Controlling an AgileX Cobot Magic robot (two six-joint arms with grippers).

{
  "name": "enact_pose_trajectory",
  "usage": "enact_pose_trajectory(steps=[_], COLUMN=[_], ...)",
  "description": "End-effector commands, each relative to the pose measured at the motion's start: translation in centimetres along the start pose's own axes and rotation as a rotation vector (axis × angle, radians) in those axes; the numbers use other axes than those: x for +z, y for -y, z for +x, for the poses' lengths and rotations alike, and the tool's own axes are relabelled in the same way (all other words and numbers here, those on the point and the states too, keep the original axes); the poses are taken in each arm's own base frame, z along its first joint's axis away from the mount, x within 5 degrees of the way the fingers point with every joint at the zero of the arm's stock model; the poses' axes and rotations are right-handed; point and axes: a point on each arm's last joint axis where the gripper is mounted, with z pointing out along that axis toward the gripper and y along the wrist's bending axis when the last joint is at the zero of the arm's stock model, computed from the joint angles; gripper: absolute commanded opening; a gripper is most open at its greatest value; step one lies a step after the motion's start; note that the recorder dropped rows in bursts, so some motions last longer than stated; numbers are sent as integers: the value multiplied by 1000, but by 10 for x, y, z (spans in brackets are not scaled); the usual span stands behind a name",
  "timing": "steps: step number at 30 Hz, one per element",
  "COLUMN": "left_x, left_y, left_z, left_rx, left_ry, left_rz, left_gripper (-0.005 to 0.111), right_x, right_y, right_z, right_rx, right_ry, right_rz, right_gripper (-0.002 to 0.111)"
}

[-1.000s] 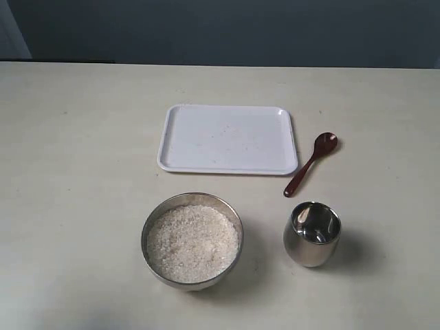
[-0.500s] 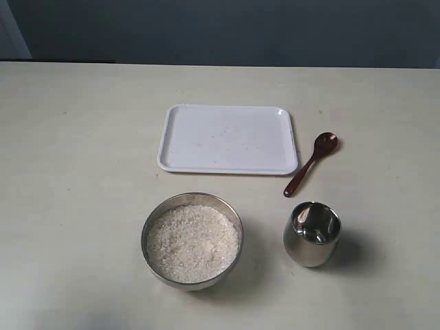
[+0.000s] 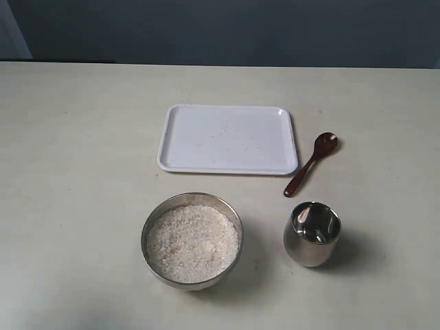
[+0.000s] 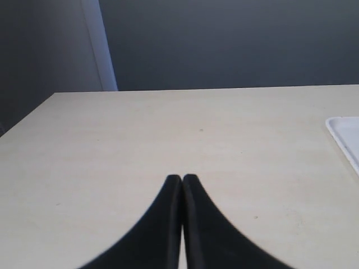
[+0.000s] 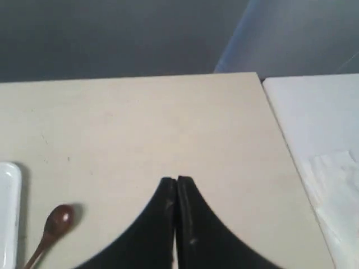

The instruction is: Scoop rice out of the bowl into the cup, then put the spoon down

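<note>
Rice, a mass of small white uncooked grains (image 3: 192, 242), filled the round shiny steel bowl (image 3: 193, 197) on the pale beige table (image 3: 82, 172). Only the exterior view showed it and the small rounded steel cup (image 3: 311, 253) standing apart to its right. The dark reddish-brown wooden spoon (image 3: 309, 165) lay just right of the white rectangular tray (image 3: 227, 137), beyond the cup. The right wrist view also caught the spoon, clear of the right gripper (image 5: 176, 180), whose black fingers were pressed together, holding nothing. The left gripper (image 4: 182, 178), likewise closed, hung over table, a tray corner in sight.
</note>
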Motion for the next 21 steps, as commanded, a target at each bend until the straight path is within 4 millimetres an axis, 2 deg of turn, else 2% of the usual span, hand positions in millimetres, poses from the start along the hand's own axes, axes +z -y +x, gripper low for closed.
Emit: enact_pose_trajectory(steps=[1,2,4,5,6,8,11,13,15,17,19,21], left_x=[-1,-1,-1,-1,-1,-1,-1,-1,-1,-1,-1,-1], left_y=[-1,-1,-1,-1,-1,-1,-1,-1,-1,0,0,0], left_z=[-2,-2,-2,-2,-2,-2,-2,-2,-2,-2,-2,-2], left_rx=[3,3,3,3,3,3,3,3,3,3,3,3], left_ry=[18,18,18,18,18,18,18,18,18,18,18,18], left_rz=[-7,-7,-7,-7,-7,-7,-7,-7,-7,-5,-5,-5], left_gripper=[1,1,1,1,1,1,1,1,1,1,1,1], right_x=[72,98,127,132,140,143,142,149,156,159,162,165], right_y=[-58,-78,-101,-106,-121,-136,-144,-150,-159,-167,-174,-180], right_z=[7,14,25,28,31,30,39,45,57,69,83,101], right_rx=[-80,-118,-162,-170,-150,-72,-32,-27,-42,-28,-19,-39], right_ry=[-215,-277,-351,-367,-368,-355,-470,-516,-561,-612,-666,-723], right_rz=[-157,-172,-186,-198,-269,-388,-466,-484,-485,-478,-456,-427], right_gripper=[-1,-1,-1,-1,-1,-1,-1,10,34,47,51,50])
